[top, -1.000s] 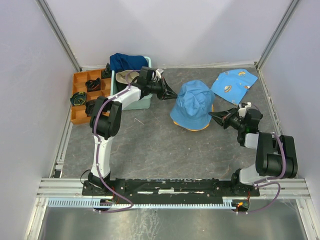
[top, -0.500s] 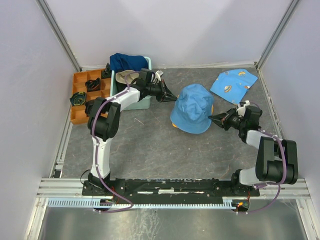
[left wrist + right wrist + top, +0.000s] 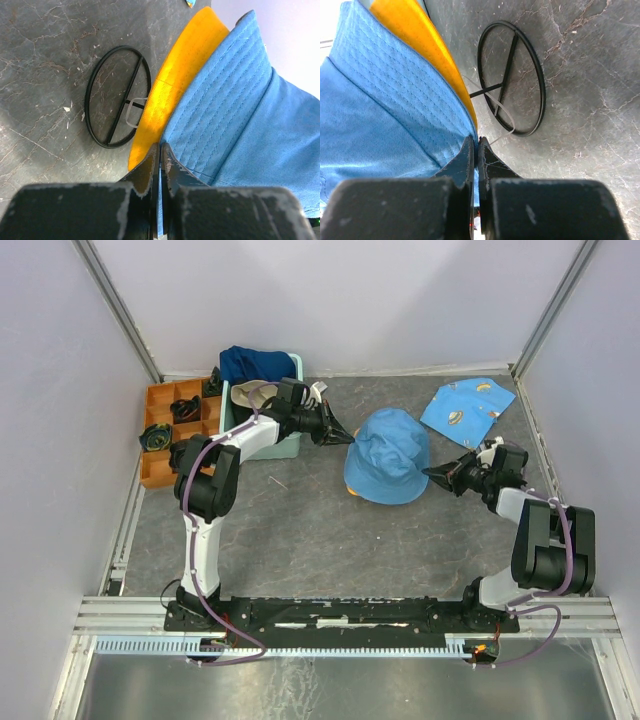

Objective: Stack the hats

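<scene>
A light blue hat [image 3: 387, 453] lies over a yellow-orange hat [image 3: 350, 489] in the middle of the table. Only the yellow-orange rim shows beneath it. My left gripper [image 3: 352, 435] is shut on the blue hat's left brim, seen in the left wrist view [image 3: 160, 150] with the blue hat [image 3: 240, 130] above the yellow hat [image 3: 175, 80]. My right gripper [image 3: 428, 472] is shut on the right brim, seen in the right wrist view [image 3: 475, 142] beside the blue hat [image 3: 385, 110] and yellow hat [image 3: 425, 45]. A dark navy hat [image 3: 255, 364] lies in the mint-green tub [image 3: 288, 445]. The black hat is hidden.
A printed light-blue cloth [image 3: 466, 410] lies at the back right. An orange compartment tray [image 3: 157, 462] stands at the left. A black wire ring [image 3: 117, 95] lies flat on the table under the hats, also in the right wrist view [image 3: 512, 80].
Both grippers have shifted the blue hat only slightly. It now covers more of the yellow-orange hat.
</scene>
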